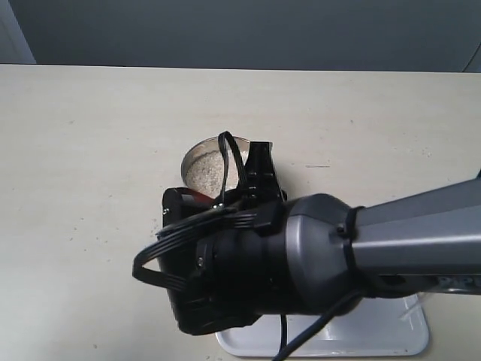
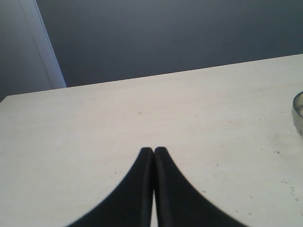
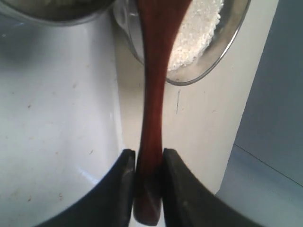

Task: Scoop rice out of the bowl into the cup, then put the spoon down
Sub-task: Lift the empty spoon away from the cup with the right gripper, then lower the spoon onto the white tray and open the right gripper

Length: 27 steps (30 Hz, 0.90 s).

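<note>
Holding one spoon (image 3: 154,94) in my right gripper (image 3: 149,153), its wide end over the one bowl (image 3: 232,52).

I count one bowl, one cup (image 3: 28,16), one spoon, one tray (image 3: 61,118) and two grippers. My right gripper's fingers pinch the handle near its tip. The bowl stands on the table (image 2: 189,104) just beside the white tray and holds a pale heap of rice (image 3: 194,38). The cup stands on the table beside the tray; only its edge shows, so I cannot tell what is in it. My left gripper (image 2: 154,151) hangs over bare table, fingers pressed together with nothing between them.
</note>
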{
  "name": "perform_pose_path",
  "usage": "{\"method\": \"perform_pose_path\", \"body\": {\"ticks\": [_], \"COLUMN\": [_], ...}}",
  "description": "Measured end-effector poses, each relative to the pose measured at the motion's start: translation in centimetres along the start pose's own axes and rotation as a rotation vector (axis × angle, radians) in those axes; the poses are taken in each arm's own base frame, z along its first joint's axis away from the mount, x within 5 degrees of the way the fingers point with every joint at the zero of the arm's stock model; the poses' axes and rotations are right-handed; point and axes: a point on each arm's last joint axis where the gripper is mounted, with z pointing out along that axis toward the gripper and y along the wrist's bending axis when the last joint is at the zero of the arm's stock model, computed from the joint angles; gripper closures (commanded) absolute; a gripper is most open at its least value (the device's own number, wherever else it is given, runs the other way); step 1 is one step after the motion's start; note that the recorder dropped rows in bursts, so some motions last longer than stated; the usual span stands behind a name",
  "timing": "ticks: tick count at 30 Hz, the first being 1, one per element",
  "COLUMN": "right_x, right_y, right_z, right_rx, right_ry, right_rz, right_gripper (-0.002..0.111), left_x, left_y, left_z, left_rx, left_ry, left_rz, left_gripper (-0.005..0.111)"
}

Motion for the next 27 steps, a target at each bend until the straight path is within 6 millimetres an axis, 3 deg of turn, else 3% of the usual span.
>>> {"method": "perform_pose_path", "body": {"ticks": [11,13,17,19,22,27], "right_x": [0.4,0.8,3.1,5.2,8.4,10.0], "right_y": [0.1,-0.1,-1.8,-3.6,-5.7,-6.3], "right_z": [0.0,-0.5,-1.7,-1.5,0.1,2.2], "right_rx": [0.057,0.026,-0.146,-0.26,-0.498,-0.748], "right_ry": [0.026,0.024,0.046,0.089,0.198,0.272], "right_rz": [-0.026,0.033,0.268,0.433,0.671,0.804], "right_gripper": [0.108,0.109,0.109,0.109,0.109,0.109], "left_x": [0.0,0.0,0.0,0.0,0.0,0.0], "left_y": [0.0,0.0,0.0,0.0,0.0,0.0], "left_z": [0.0,0.0,0.0,0.0,0.0,0.0], "left_rx": [0.0,0.0,0.0,0.0,0.0,0.0], "left_ry": [0.0,0.0,0.0,0.0,0.0,0.0], "left_rz": [0.0,0.0,0.0,0.0,0.0,0.0], "left_gripper": [0.106,0.106,0.106,0.106,0.106,0.106]}}
